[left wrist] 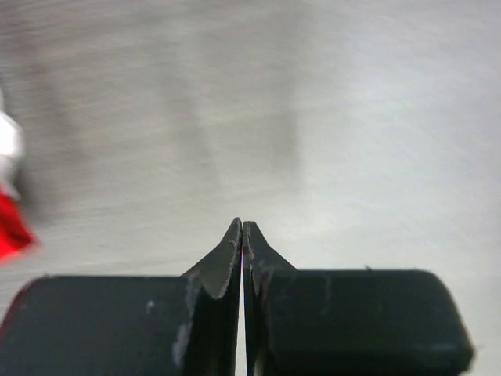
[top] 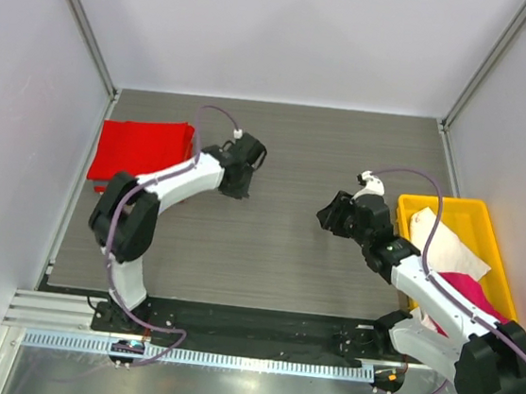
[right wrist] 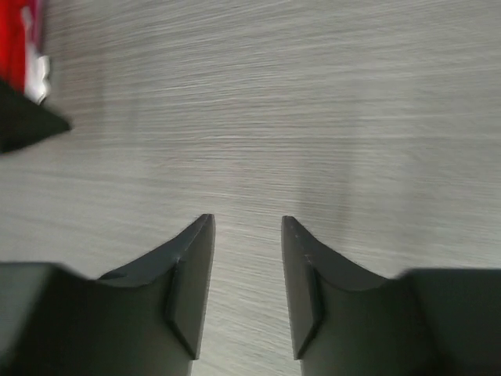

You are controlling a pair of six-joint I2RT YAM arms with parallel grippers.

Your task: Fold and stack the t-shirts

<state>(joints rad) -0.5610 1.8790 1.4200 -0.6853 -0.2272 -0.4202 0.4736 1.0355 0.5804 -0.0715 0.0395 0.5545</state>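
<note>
Yellow tray (top: 475, 210), to the right of the right gripper (right wrist: 246, 223), is holding the white t-shirt (top: 443, 244) and pink t-shirt (top: 469, 287), both apparently awaiting folding. Red t-shirt (top: 140, 150) is lying folded left of the left gripper (left wrist: 242, 227). Left jaws are sitting shut, right jaws part-open; both are gripping nothing.
</note>
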